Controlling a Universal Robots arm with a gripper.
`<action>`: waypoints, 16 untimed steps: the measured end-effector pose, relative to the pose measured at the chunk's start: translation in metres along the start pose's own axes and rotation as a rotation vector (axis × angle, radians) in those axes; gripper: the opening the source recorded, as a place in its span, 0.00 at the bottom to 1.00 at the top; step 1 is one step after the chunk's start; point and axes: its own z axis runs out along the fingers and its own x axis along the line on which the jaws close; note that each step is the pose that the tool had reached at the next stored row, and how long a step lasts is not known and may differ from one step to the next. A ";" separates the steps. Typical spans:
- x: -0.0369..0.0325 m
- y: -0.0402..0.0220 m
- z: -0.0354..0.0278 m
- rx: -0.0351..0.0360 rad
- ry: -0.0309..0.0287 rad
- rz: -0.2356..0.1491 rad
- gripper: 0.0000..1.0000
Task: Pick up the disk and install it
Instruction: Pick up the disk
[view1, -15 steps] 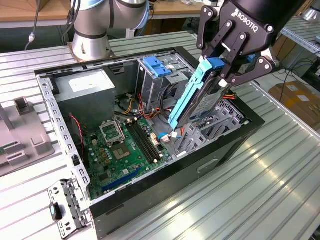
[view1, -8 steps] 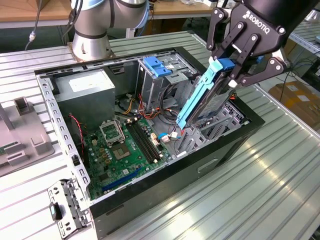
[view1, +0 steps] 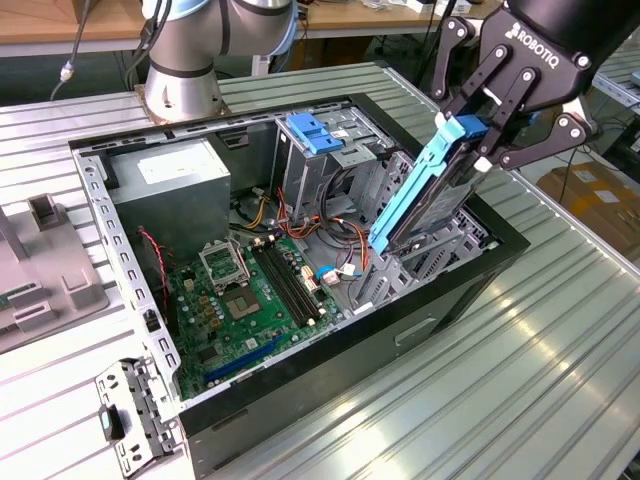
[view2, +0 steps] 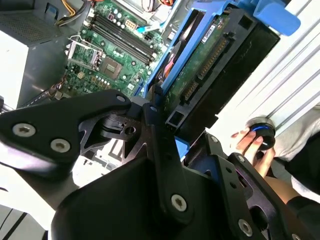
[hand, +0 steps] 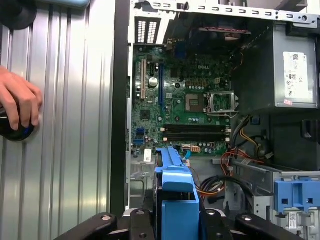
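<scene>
My gripper (view1: 482, 135) is shut on the upper end of the disk (view1: 432, 195), a flat drive edged by blue plastic rails. The disk stands steeply tilted, and its lower end dips into the open computer case (view1: 440, 300) at the bay on the exterior view's right. The second wrist view shows the disk's green circuit-board side (view2: 207, 55) between the black fingers (view2: 152, 125). In the first wrist view the blue rail (hand: 175, 197) runs out from between my gripper's (hand: 175, 222) fingers, over the motherboard (hand: 190, 105).
Inside the case are a grey power-supply box (view1: 175, 180), a green motherboard (view1: 240, 300), cables and a light-blue latch piece (view1: 315, 132) on the drive cage. A person's hand (hand: 17, 105) rests on a dark knob on the ribbed table. A grey fixture (view1: 40, 275) lies at the exterior view's left.
</scene>
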 end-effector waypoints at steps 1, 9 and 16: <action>0.0004 -0.0026 -0.0002 -0.0003 0.0001 0.000 0.37; 0.0046 -0.0219 -0.0011 -0.0016 0.0000 0.000 0.37; 0.0063 -0.0340 -0.0014 -0.0020 -0.0001 0.000 0.37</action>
